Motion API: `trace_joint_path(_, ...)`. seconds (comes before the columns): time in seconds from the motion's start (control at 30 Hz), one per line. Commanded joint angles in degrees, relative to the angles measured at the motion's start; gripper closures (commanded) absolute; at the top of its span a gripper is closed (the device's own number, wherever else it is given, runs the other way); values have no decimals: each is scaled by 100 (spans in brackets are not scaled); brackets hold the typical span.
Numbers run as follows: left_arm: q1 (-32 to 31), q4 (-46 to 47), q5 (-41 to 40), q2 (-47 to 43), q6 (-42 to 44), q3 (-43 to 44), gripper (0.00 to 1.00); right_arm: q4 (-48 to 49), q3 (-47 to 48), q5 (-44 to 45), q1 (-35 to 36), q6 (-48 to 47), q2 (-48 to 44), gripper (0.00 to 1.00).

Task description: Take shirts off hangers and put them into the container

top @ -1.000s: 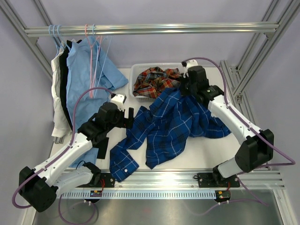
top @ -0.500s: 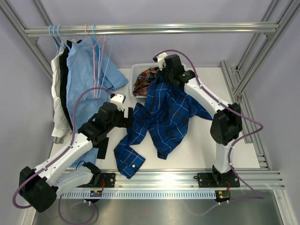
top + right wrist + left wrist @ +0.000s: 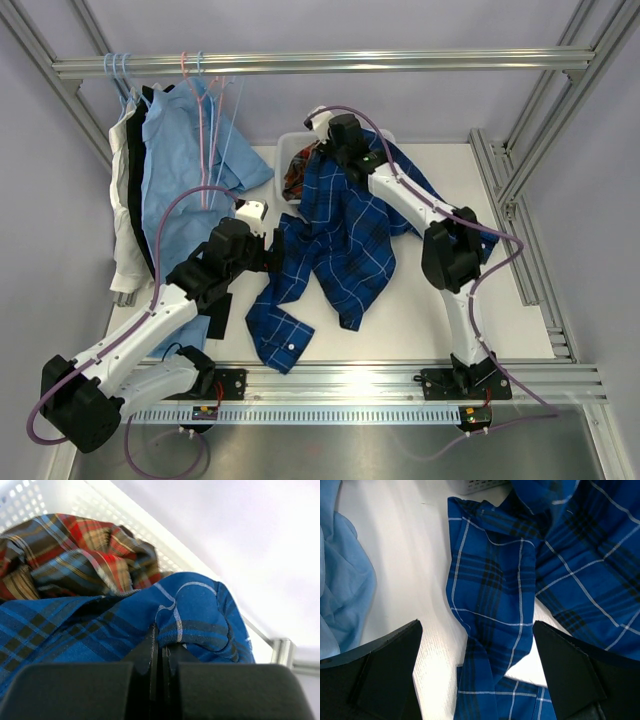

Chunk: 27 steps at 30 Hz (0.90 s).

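Observation:
A dark blue checked shirt point(image 3: 340, 240) trails from the white container point(image 3: 287, 150) down across the table. My right gripper point(image 3: 322, 158) hangs over the container's left part, shut on a fold of that shirt point(image 3: 195, 615); the closed jaws point(image 3: 161, 640) pinch the cloth. A red-orange plaid shirt point(image 3: 85, 545) lies inside the container point(image 3: 30, 500). My left gripper point(image 3: 475, 624) stands open well above the table, over a sleeve of the blue shirt point(image 3: 495, 595), not touching it. Light blue point(image 3: 175, 170), black point(image 3: 133, 180) and white point(image 3: 122, 220) shirts hang on hangers at the left.
A bare pink hanger point(image 3: 200, 110) and pale blue hangers point(image 3: 120, 75) hang from the metal rail point(image 3: 320, 63) across the back. Frame posts stand at both sides. A hanging light blue sleeve point(image 3: 345, 580) lies left of my left gripper.
My right gripper has swung left across the container with the blue shirt, dragging the cloth left and over the basket. The left arm has not moved.

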Motion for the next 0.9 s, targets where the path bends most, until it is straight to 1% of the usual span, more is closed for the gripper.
trace_joint_path(0.0, 14, 372, -114, 18, -23, -40, 1, -406, 660, -295, 62, -77, 657, 98)
trace_joint_path(0.1, 14, 381, -123, 9, -23, -57, 1, -837, 722, -462, 71, 309, 905, 85)
trace_joint_path(0.13, 14, 381, -114, 0, -32, -57, 1, -918, 688, -471, 62, 510, 906, 78)
trace_joint_path(0.17, 14, 399, -105, -17, -32, -66, 1, -980, 644, -506, 71, 591, 880, 67)
trace_joint_path(0.2, 14, 399, -96, -26, -41, -92, 1, -998, 565, -524, 71, 661, 801, 63)
trace_joint_path(0.27, 14, 399, -88, -61, -50, -92, 1, -963, 310, -568, 80, 863, 442, 55)
trace_joint_path(0.3, 14, 399, -87, -61, -50, -92, 1, -963, 170, -603, 71, 908, 170, 50)
trace_joint_path(0.47, 14, 416, 27, -61, -76, -48, 1, -1270, -86, -559, 71, 1224, -324, 38)
trace_joint_path(0.5, 14, 416, 44, -61, -76, -40, 1, -1253, -191, -550, 71, 1277, -472, 33)
trace_joint_path(0.57, 14, 408, 62, -105, -85, -31, 1, -1218, -595, -603, 80, 1496, -684, 29)
trace_joint_path(0.67, 14, 320, 62, -167, -129, 13, 1, -1095, -1192, -814, 80, 1917, -1325, 24)
trace_joint_path(0.7, 14, 285, 53, -193, -181, 48, 1, -1016, -1359, -849, 71, 2014, -1692, 22)
trace_joint_path(0.77, 14, 215, 79, -184, -260, 144, 1, -928, -1860, -849, 71, 2383, -2080, 15)
trace_joint_path(0.8, 14, 197, 114, -150, -382, 162, 1, -893, -2218, -849, 80, 2646, -2439, 13)
trace_joint_path(0.83, 14, 197, 150, -114, -445, 180, 1, -875, -2422, -841, 71, 2787, -2599, 8)
trace_joint_path(0.87, 6, 197, 185, -88, -506, 189, 1, -849, -2616, -840, 71, 2937, -2784, 5)
